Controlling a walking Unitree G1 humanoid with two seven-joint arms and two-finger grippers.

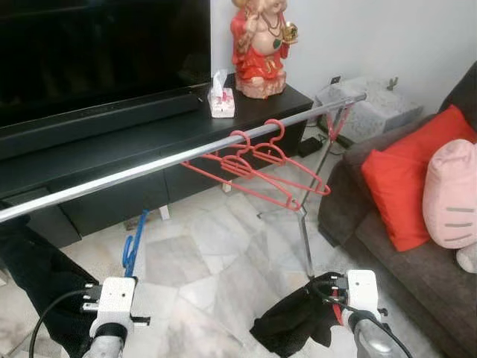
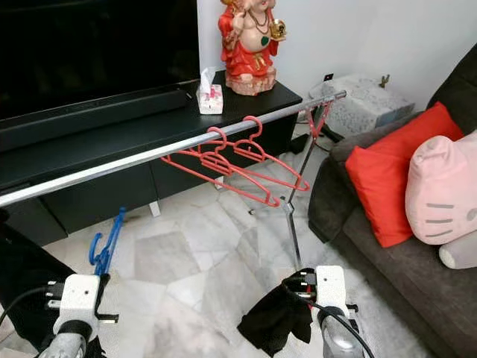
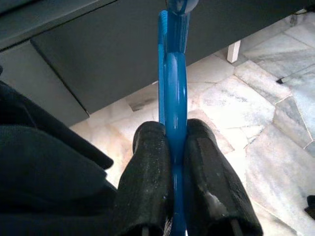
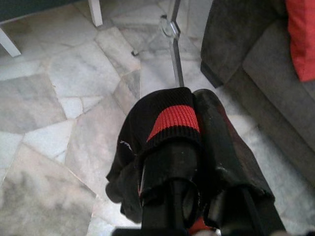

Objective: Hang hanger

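The blue hanger (image 3: 173, 88) was clamped between the two fingers of the left gripper (image 3: 173, 196), low on the robot's left, its long axis running up and away from the wrist toward the dark TV cabinet (image 1: 112, 156). The chrome rail (image 1: 186, 158) was seen above and ahead of it, crossing the scene on a diagonal, with red hangers (image 1: 257, 168) already hooked near its middle. The stretch of rail on the left looked bare and nearest the left arm, so an upward, forward lift was judged necessary. The right gripper (image 4: 197, 142) was closed on a black garment with a red band (image 4: 172, 120), low on the right.
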